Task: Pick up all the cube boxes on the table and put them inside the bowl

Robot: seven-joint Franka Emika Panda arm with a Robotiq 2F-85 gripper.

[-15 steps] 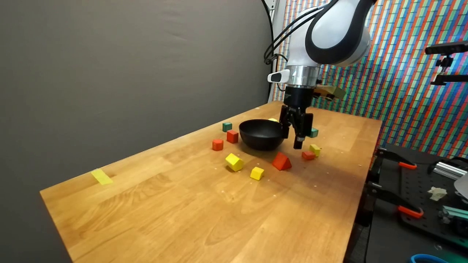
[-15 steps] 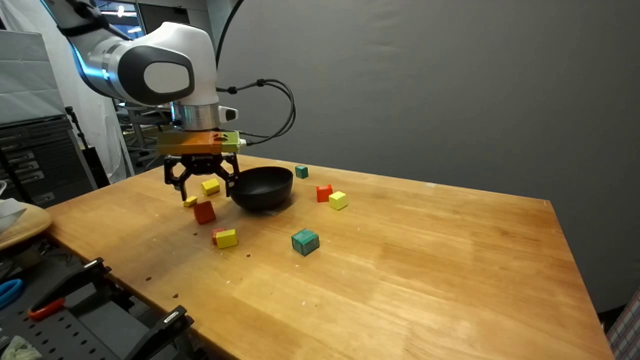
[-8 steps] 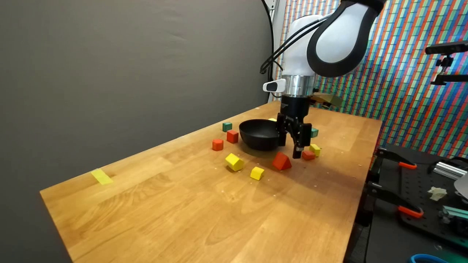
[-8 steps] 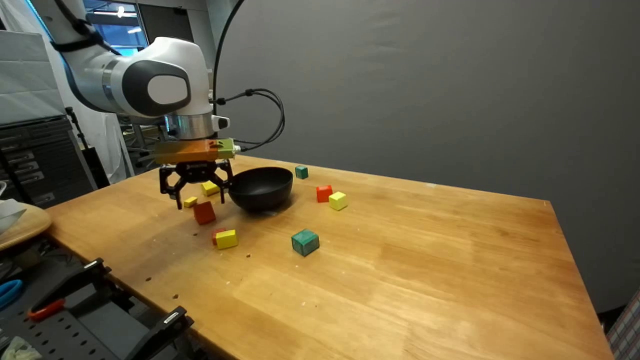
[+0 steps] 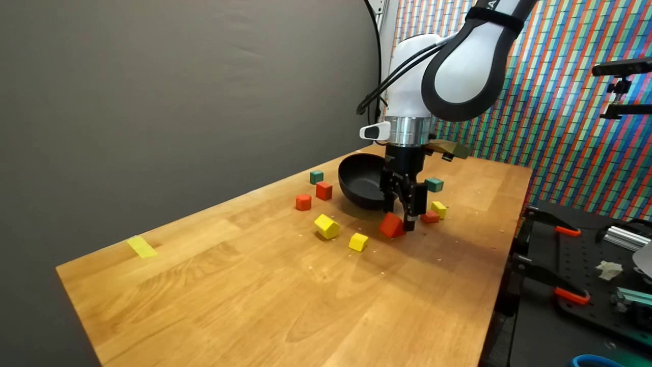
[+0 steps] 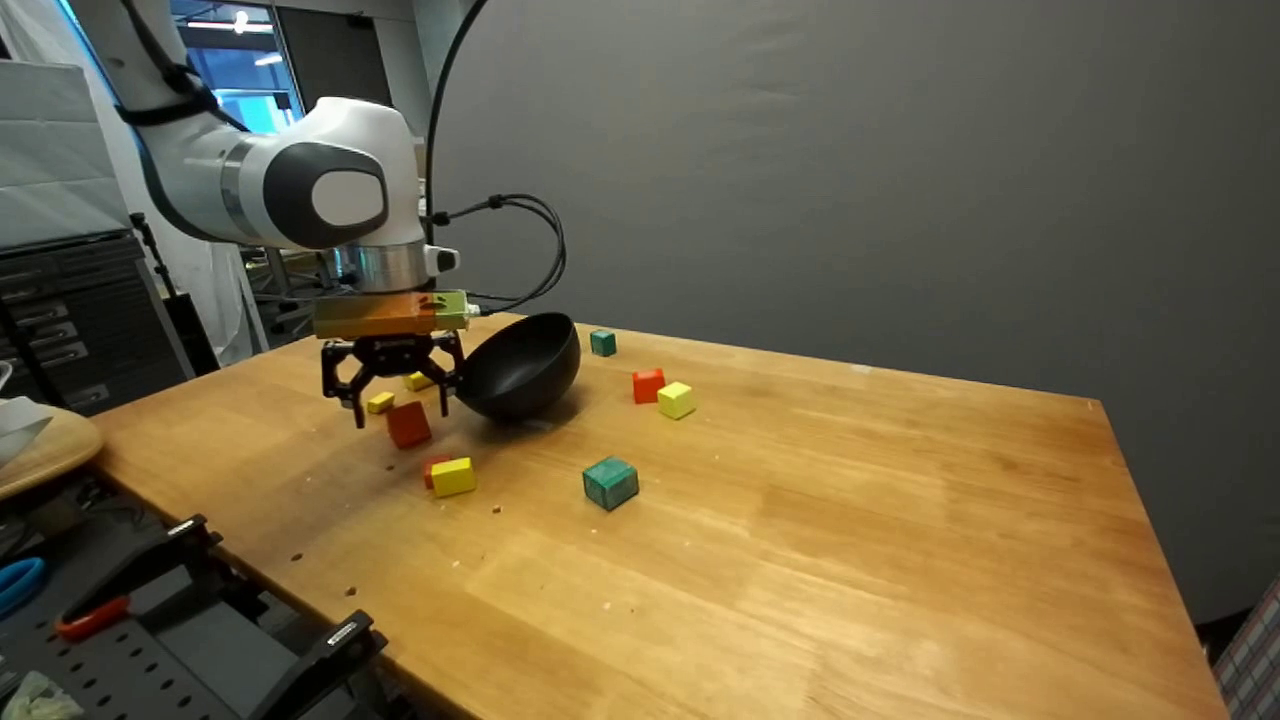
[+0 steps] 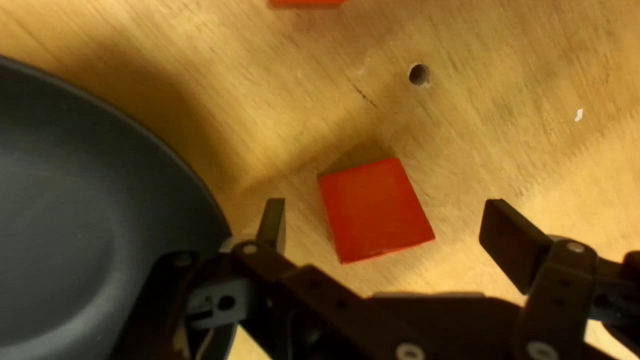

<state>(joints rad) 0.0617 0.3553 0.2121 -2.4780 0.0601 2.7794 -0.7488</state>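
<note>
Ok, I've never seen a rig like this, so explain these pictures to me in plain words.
You're looking at a robot arm ending in a pincer, its grasping part. Two of the pictures watch from outside, from different places; the close-up is taken from the arm's wrist, looking down past the pincer. On the wooden table lie small red, yellow and green blocks, plus a flat yellow strip near one edge. There's also a black bowl, tilted to one side, with no block showing inside. Nothing is held: the pincer is open, and in the close-up a red block shows in its gap, bare table on either side.
</note>
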